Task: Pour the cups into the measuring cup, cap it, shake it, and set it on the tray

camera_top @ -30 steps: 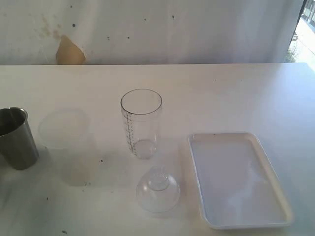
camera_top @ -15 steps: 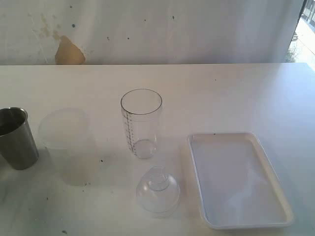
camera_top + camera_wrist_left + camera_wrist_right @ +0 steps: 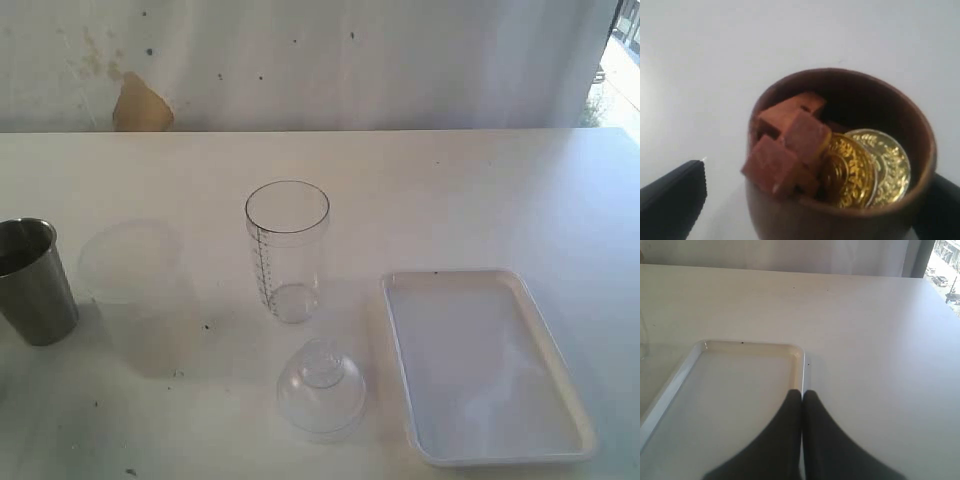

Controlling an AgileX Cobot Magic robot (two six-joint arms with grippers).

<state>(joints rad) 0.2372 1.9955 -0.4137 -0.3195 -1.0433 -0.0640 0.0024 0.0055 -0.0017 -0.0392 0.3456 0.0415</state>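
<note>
Since the wooden cup (image 3: 870, 102), loaded with blocks (image 3: 790, 145) and coins (image 3: 852, 170), stands between the left gripper (image 3: 815, 192) jaws, we read them as spread wide to straddle it, ungripped. The right gripper (image 3: 802, 395) jaws meet, empty, above the tray (image 3: 801, 360) rim.

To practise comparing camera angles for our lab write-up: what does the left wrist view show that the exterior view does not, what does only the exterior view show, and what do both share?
Only the left wrist view: a brown wooden cup holding reddish blocks and gold coins, with the left gripper open around it.
Only the exterior view: a steel tumbler, a frosted cup, a measuring cup, a dome lid and a white tray.
Both: the white table.
</note>
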